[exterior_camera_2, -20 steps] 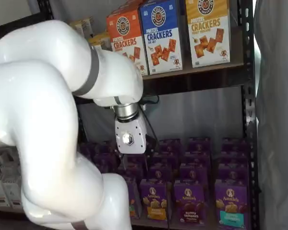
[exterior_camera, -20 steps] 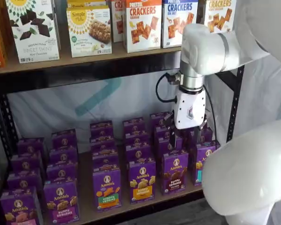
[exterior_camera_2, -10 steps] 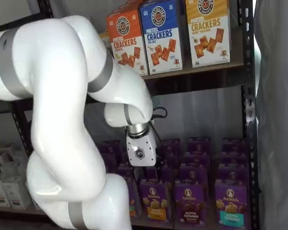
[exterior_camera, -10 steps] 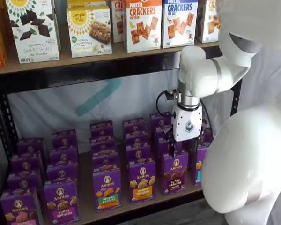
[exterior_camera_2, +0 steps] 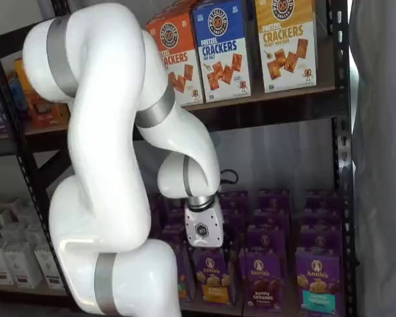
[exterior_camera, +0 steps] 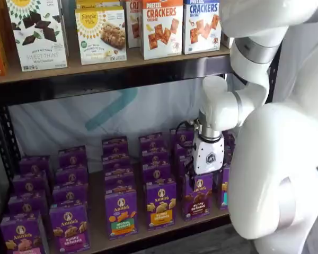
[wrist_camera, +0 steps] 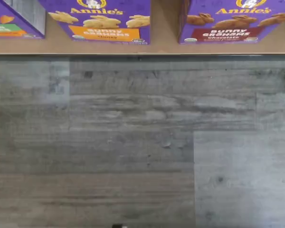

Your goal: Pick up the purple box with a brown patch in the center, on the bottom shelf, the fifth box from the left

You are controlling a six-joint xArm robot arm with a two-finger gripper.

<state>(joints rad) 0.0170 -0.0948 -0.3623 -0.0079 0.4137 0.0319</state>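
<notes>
While the gripper point(exterior_camera: 204, 177) hangs just above the purple box point(exterior_camera: 197, 195) on the bottom shelf point(exterior_camera: 148, 235), its fingers are open.

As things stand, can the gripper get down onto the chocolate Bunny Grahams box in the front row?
Probably yes. The gripper hangs just above the purple box, which stands at the front edge of the bottom shelf with a gap to the honey carton. Nothing shows between them; the fingers are open.

Cracker boxes point(exterior_camera: 161, 26) line the higher shelf point(exterior_camera: 95, 66); grey plank floor point(wrist_camera: 133, 142) below.
</notes>
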